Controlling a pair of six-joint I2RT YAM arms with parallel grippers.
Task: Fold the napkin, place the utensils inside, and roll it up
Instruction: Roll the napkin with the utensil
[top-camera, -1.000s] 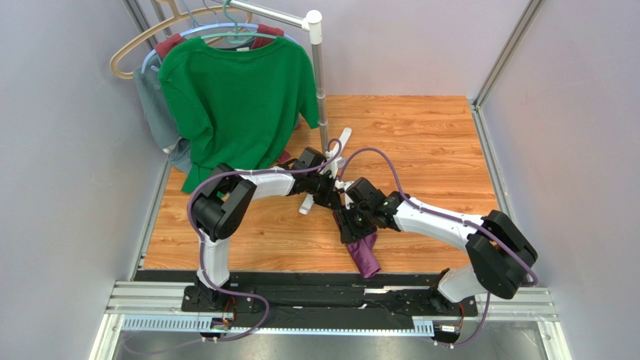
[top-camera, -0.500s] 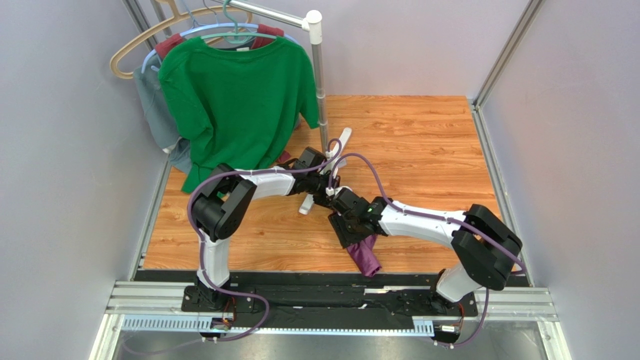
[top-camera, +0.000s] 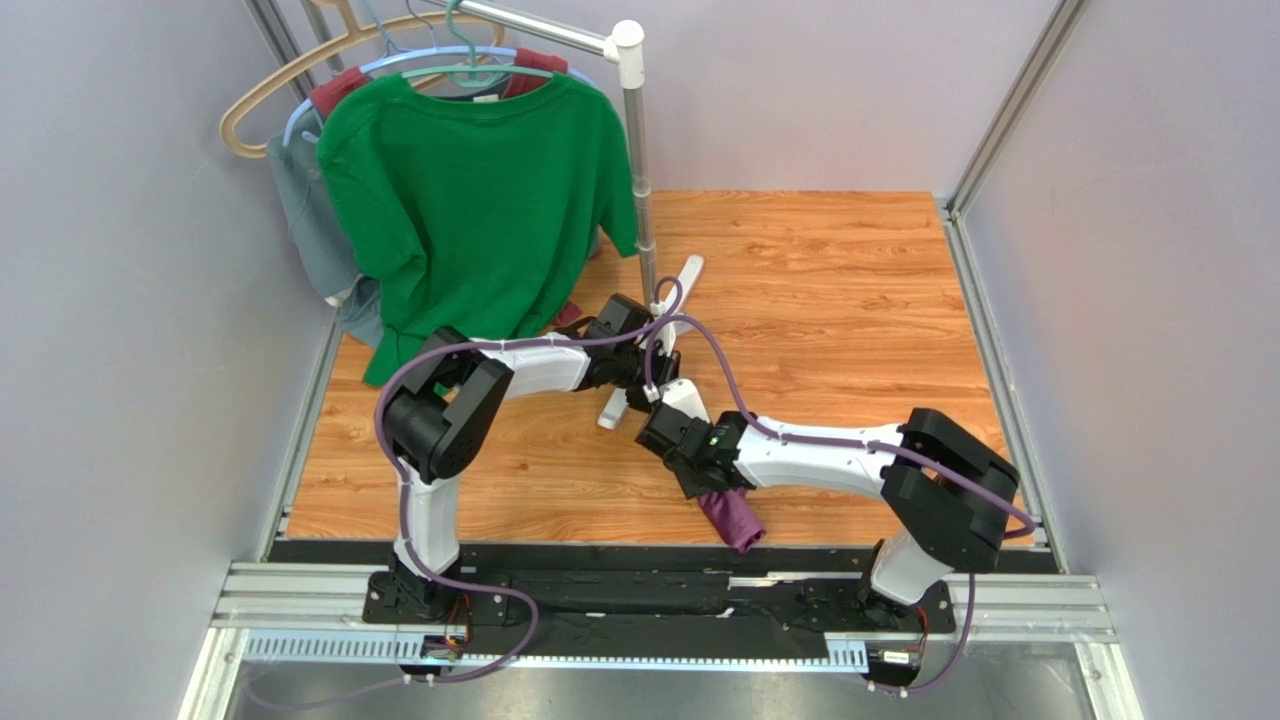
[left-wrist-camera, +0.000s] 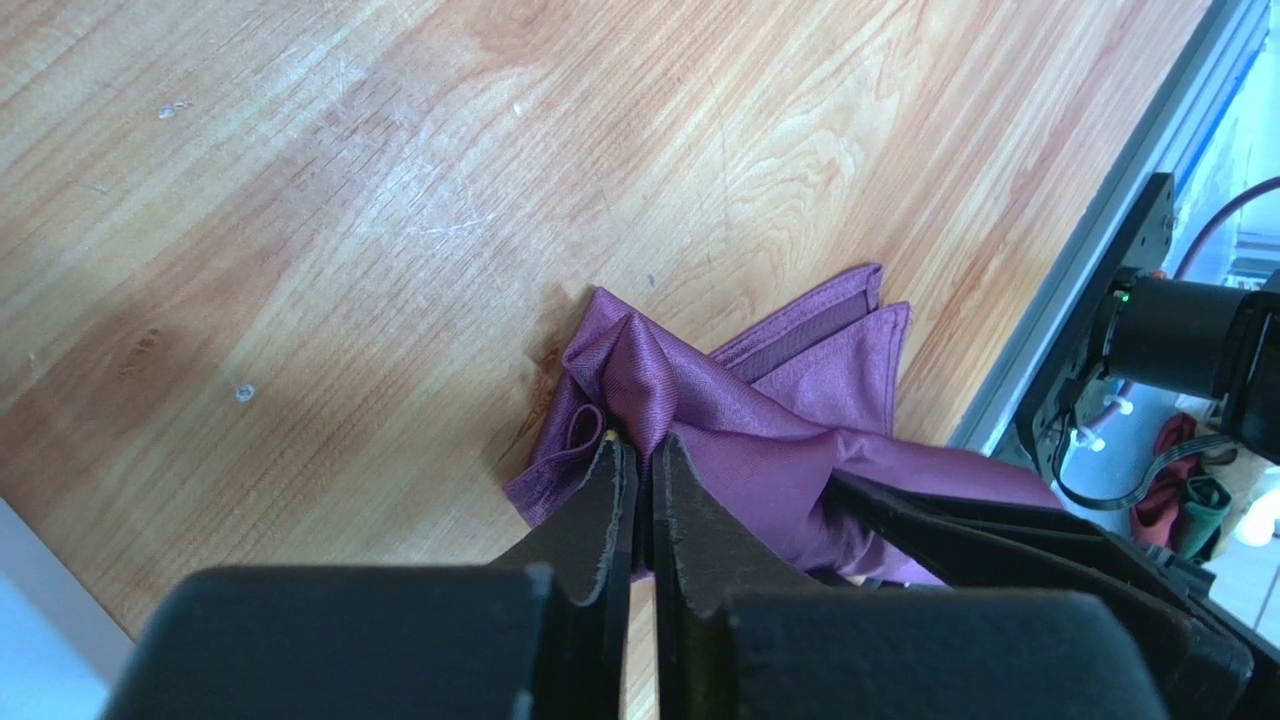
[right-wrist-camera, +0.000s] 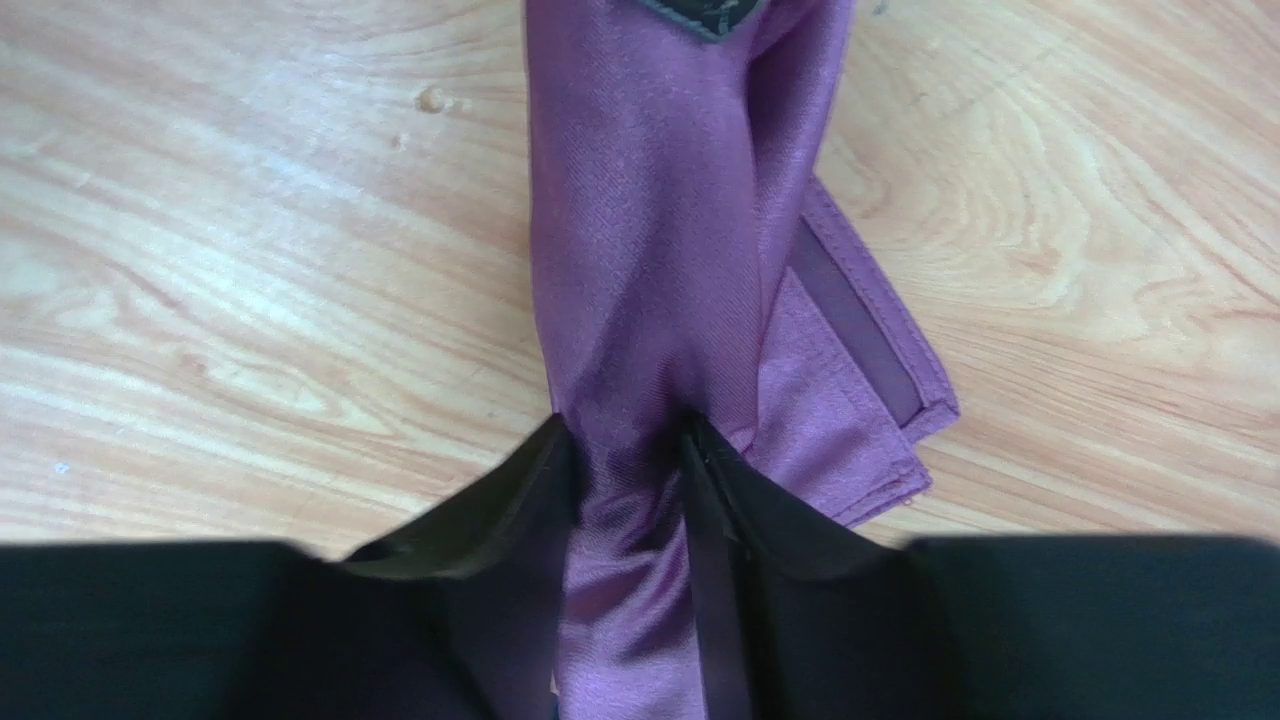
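Observation:
The napkin (top-camera: 736, 518) is a bunched dark purple cloth near the table's front edge, partly lifted. My left gripper (left-wrist-camera: 639, 446) is shut on a raised fold of the napkin (left-wrist-camera: 751, 405). In the right wrist view a twisted strand of the napkin (right-wrist-camera: 646, 270) runs down from that pinch and passes between the jaws of my right gripper (right-wrist-camera: 631, 450). Those jaws press the cloth on both sides. From above, my left gripper (top-camera: 661, 393) and right gripper (top-camera: 672, 438) sit almost tip to tip. The utensils are out of view.
A green T-shirt (top-camera: 473, 210) hangs on a rack at the back left, over other garments. The rack's pole (top-camera: 643, 180) and its white foot (top-camera: 679, 293) stand just behind the grippers. Grey walls and metal rails (top-camera: 992, 330) border the wooden table (top-camera: 842, 285).
My right arm has lowered and turned its gripper, and its jaws have narrowed around the napkin strand. The left arm has stayed in place.

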